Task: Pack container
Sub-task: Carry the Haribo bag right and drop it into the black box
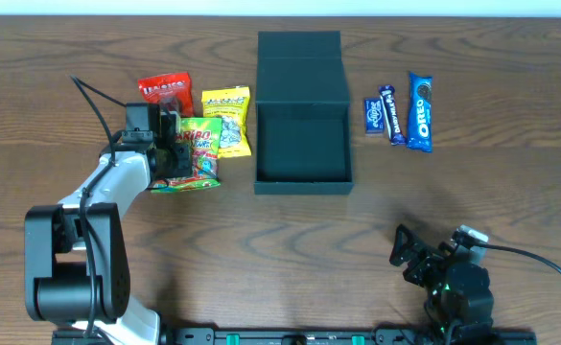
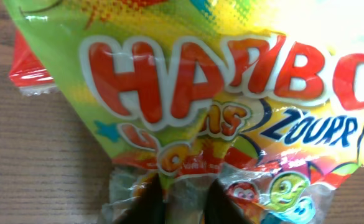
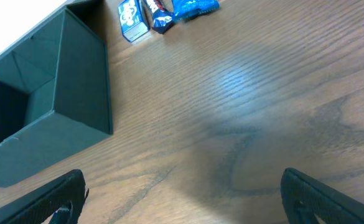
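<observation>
The dark teal container (image 1: 303,185) stands open at the table's back centre, its flap lid folded back and nothing visible inside. It also shows in the right wrist view (image 3: 82,81). My left gripper (image 1: 172,146) is left of it, shut on the middle of a green and yellow Haribo bag (image 1: 198,153), toward its left side. In the left wrist view the bag (image 2: 219,81) fills the frame, and a pinched fold of its body sits between my two fingers (image 2: 186,202). My right gripper (image 1: 407,254) is open and empty near the front right, its fingers wide apart over bare wood (image 3: 182,193).
A red snack bag (image 1: 163,91) and a yellow snack bag (image 1: 228,120) lie beside the Haribo bag. Right of the container lie a small blue packet (image 1: 374,115), a dark bar (image 1: 392,113) and a blue Oreo pack (image 1: 420,110).
</observation>
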Robot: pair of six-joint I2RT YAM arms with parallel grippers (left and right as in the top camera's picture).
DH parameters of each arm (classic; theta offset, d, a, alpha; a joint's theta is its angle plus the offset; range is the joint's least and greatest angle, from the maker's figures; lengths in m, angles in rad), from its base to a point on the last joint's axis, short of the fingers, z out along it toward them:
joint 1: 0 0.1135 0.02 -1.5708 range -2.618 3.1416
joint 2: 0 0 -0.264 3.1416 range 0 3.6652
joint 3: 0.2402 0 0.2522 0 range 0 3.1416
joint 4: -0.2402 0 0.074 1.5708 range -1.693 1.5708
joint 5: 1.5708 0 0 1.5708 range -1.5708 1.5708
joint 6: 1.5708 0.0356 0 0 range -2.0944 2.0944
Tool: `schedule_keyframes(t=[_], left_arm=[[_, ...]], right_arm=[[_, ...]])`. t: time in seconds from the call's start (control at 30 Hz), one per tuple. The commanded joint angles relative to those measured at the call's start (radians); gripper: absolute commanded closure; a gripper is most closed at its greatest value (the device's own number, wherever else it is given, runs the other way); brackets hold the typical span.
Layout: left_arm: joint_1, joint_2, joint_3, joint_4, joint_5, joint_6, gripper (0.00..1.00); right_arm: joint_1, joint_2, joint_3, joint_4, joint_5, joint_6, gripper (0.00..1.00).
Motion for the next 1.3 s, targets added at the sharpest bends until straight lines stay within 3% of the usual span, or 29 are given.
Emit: schedule_keyframes(t=[0.0, 0.27, 0.57, 0.7, 0.9, 1.07, 1.27], left_arm=[[-0.004, 0.038, -0.005, -0.028, -0.023, -0.015, 0.94], [-0.004, -0.055, 0.015, -0.132, -0.023, -0.065, 0.94], [-0.019, -0.399, 0.093, -0.173, -0.023, -0.136, 0.94], [-0.104, -0.499, 0.122, -0.163, -0.021, -0.238, 0.94], [-0.354, -0.465, 0.135, -0.072, -0.032, -0.347, 0.94], [-0.548, -0.327, 0.169, -0.037, -0.133, -0.427, 0.94], [-0.583, -0.172, 0.188, -0.004, -0.18, -0.522, 0.94]], right_arm=[[0.009, -0.005, -0.005, 0.0, 0.003, 0.01, 0.01], [0.009, -0.005, -0.005, 0.0, 0.003, 0.01, 0.01], [0.009, -0.005, -0.005, -0.001, 0.003, 0.01, 0.01], [0.009, -0.005, -0.005, -0.001, 0.003, 0.01, 0.01], [0.009, -0.005, -0.005, -0.001, 0.003, 0.01, 0.01], [0.009, -0.005, -0.005, -0.001, 0.003, 0.01, 0.01], [0.009, -0.005, -0.005, -0.001, 0.003, 0.01, 0.01]])
